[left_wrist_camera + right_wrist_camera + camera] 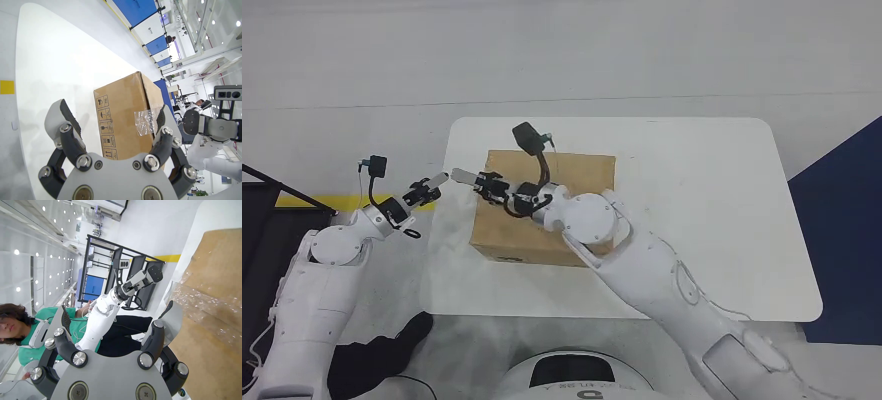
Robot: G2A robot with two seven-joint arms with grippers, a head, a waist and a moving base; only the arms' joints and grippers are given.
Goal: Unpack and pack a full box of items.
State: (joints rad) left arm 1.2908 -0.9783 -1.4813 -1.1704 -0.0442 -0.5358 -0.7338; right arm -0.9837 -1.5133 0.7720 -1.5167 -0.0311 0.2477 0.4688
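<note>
You are working with a closed cardboard box (504, 235) that is sitting on the left half of the white table (692, 200), with its flaps down and sealed. Clear tape (144, 123) is running along the top seam and folding over onto the box's left end face, where it is looking crinkled.

Your left gripper (432, 184) is hovering just off that left end. Its jaws are spreading wide with nothing between them. In the left wrist view one finger (160, 117) is lining up with the edge of the tape, though you cannot tell whether it is touching.

Your right arm is reaching across the top of the box from the other side. The right gripper (470, 180) is hanging over the same left edge, facing the left one tip to tip, near but apart. Its jaws are also standing wide and holding nothing, with one finger (169, 308) sitting just beside the taped corner.
</note>
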